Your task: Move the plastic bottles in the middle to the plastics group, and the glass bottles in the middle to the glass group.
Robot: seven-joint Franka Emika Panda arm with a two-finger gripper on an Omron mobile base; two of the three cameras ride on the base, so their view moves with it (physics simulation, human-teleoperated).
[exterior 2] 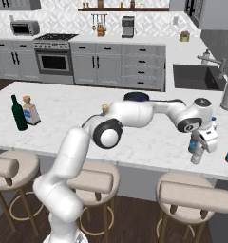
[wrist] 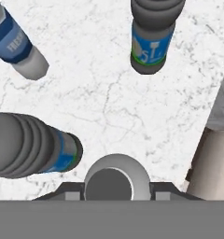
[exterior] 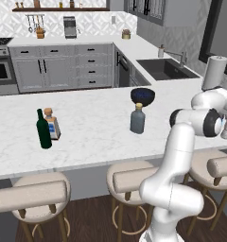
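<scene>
Gripping pale plastic bottle (wrist: 113, 179), tool (exterior 2: 201, 147) apparently closed, over counter (exterior 2: 149, 137).

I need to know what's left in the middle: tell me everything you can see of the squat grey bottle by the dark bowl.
The squat grey bottle stands upright on the white marble counter, just in front of the dark bowl. Its body looks translucent grey-blue, like glass, with a short neck and tan stopper on top. Nothing grips it; whether it touches the bowl is unclear.

Around my gripper (exterior 2: 197, 153) the counter (exterior: 91, 127) is crowded: a blue-labelled bottle (wrist: 151, 39) ahead, another (wrist: 34, 147) standing close alongside, a third (wrist: 18, 44) farther off. Between them I see bare marble; paper towel roll (exterior: 213, 72) stands behind.
</scene>
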